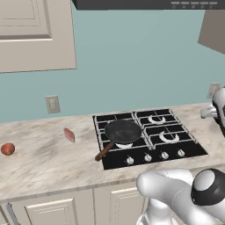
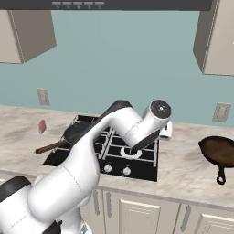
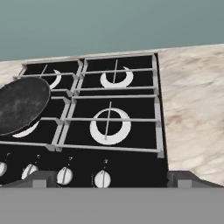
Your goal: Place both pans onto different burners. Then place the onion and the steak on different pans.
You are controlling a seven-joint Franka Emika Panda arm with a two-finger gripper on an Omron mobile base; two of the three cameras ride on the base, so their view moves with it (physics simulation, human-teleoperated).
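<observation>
Four silver knobs [image 3: 64, 175] along the cooktop [image 1: 192, 148] front; four burners [image 3: 110, 126]. Two pans: black pan [image 1: 122, 131] on the front-left burner, reddish-brown pan [image 2: 220, 150] on the counter [image 2: 183, 167] to the right. One steak [image 1: 69, 135], one onion [image 1: 7, 149], both left on the counter. Arm bent over the stove; gripper [image 3: 111, 178] unclenched, holding nothing.

From the right base view my arm [image 2: 91, 151] hides most of the black pan [image 2: 75, 131] (handle shows) on the left of the cooktop [image 2: 137, 167].
</observation>
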